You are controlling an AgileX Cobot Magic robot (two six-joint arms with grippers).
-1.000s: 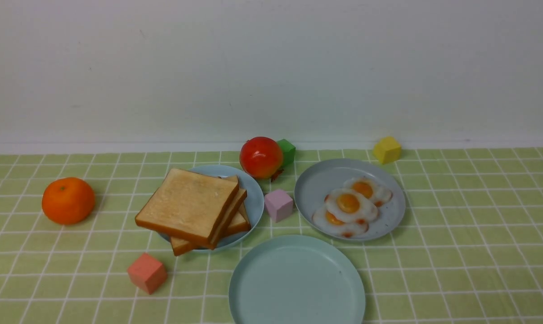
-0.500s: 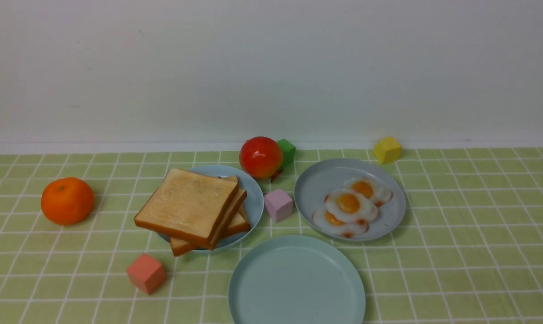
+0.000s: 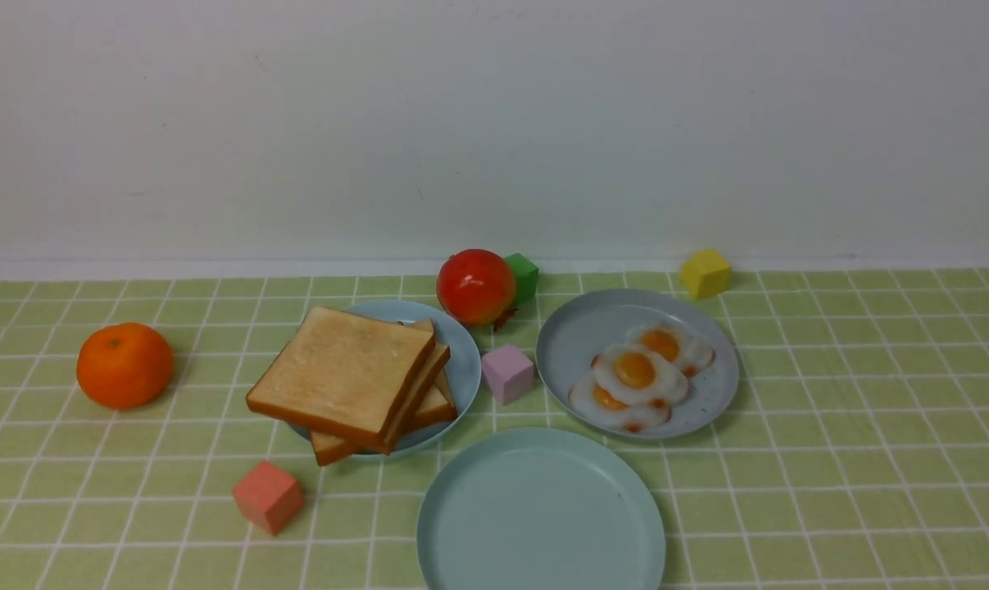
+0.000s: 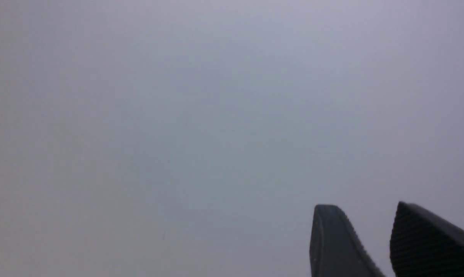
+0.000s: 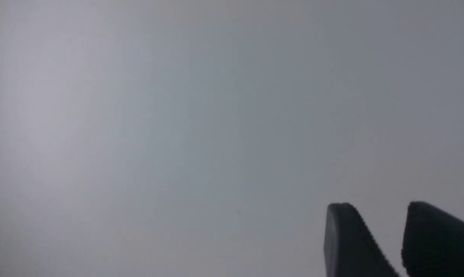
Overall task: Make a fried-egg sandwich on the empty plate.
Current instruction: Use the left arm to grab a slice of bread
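Starting point, by my read: toast first. Mint plate (image 3: 541, 512) bare. Toast stack (image 3: 342, 375) behind-left of plate, fried eggs (image 3: 635, 370) behind-right. Left gripper (image 4: 364, 209) & right gripper (image 5: 378, 207) part-open, empty. Pinch top piece by overhanging edge, lift flat.

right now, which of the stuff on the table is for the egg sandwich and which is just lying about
For the job: empty mint plate, toast slices, fried eggs.
Just lying about: orange, red fruit, pink cube, salmon cube, green cube, yellow cube.
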